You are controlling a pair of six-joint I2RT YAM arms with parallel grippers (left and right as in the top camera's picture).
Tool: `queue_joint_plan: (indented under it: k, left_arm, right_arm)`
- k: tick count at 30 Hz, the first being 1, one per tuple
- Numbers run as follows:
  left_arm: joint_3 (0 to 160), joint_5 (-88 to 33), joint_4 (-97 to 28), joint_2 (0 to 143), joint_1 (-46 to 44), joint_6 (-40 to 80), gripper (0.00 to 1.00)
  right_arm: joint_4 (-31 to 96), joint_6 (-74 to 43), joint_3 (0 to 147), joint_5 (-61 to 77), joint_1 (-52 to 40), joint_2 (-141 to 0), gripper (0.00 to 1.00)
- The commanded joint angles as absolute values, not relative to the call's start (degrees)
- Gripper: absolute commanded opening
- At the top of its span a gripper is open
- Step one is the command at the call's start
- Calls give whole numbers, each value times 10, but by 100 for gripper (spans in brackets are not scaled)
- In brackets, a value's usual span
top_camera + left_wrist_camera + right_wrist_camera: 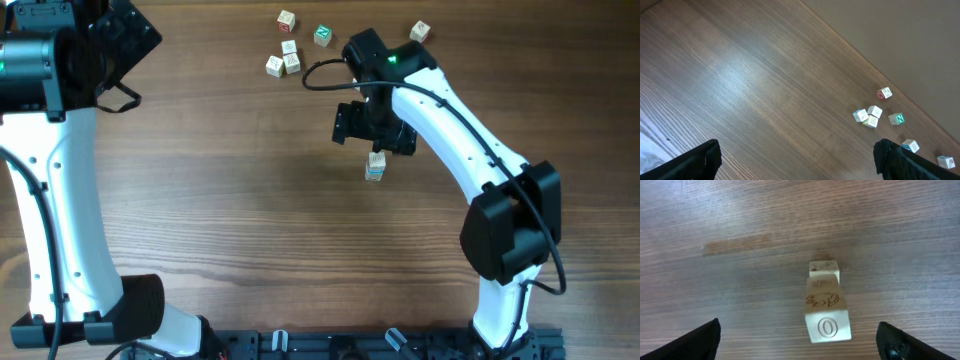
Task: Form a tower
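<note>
We see the narrow stack of pale wooden letter cubes (826, 305) standing alone on the brown wooden tabletop (220, 200), open room all round. The right tool (799, 349) and the left tool (797, 167) both gape wide, holding nothing. Loose wooden cubes (287, 56) lie near the far edge.

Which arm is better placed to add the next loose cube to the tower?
Likely the right. The open right gripper hangs by the tower, with the loose cubes close behind it. The left gripper, also open, is far from both.
</note>
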State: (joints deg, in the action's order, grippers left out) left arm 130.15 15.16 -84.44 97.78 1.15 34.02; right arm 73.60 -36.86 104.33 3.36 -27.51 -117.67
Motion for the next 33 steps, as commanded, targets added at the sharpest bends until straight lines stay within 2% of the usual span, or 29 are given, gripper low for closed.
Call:
queue_joint_plan:
  k: [1,6,28,33]
  left_arm:
    - [1307,161,-843,967,14,348,100]
    - [1307,161,-843,967,14,348,100]
    - [1307,161,-843,967,14,348,100]
    - [1307,161,-843,967,14,348,100]
  right_arm:
    - [710,-370,1020,-2,-274,-1187,100]
    - [660,-359,981,-5,-263,-1187,100]
    - [633,-315,941,20,-260,-1234,99]
    - [619,-315,923,26,-260,-1234,93]
